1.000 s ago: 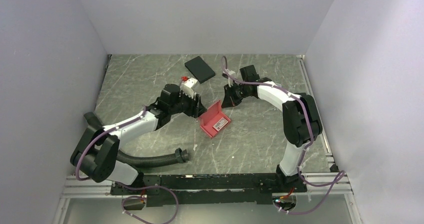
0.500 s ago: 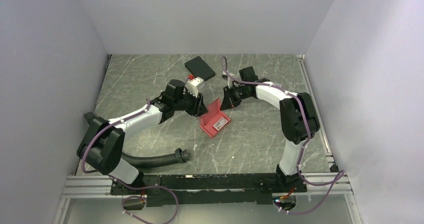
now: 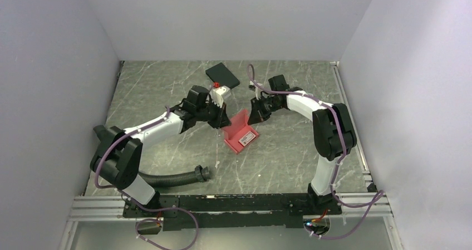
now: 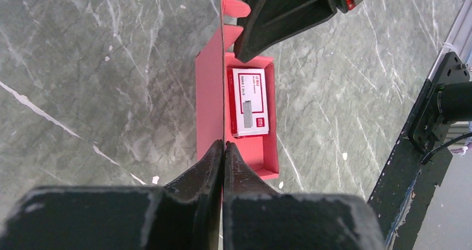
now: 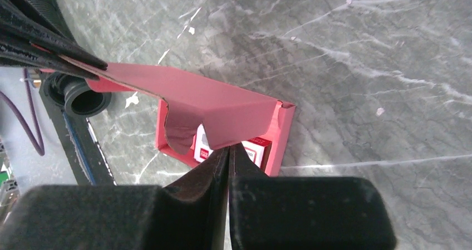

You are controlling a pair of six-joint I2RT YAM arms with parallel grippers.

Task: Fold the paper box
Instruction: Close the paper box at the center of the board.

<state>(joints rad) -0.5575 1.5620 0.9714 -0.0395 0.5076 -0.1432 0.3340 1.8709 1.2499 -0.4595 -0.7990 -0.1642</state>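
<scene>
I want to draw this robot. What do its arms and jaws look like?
The left arm and right arm are white tubes with chunky black joints. A thin purple cable runs along each one. The jaws are black, flat and pointed.

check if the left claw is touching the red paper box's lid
Touching. The left wrist view shows the left claw pinched shut on the upright lid edge of the paper box, no gap visible.
</scene>
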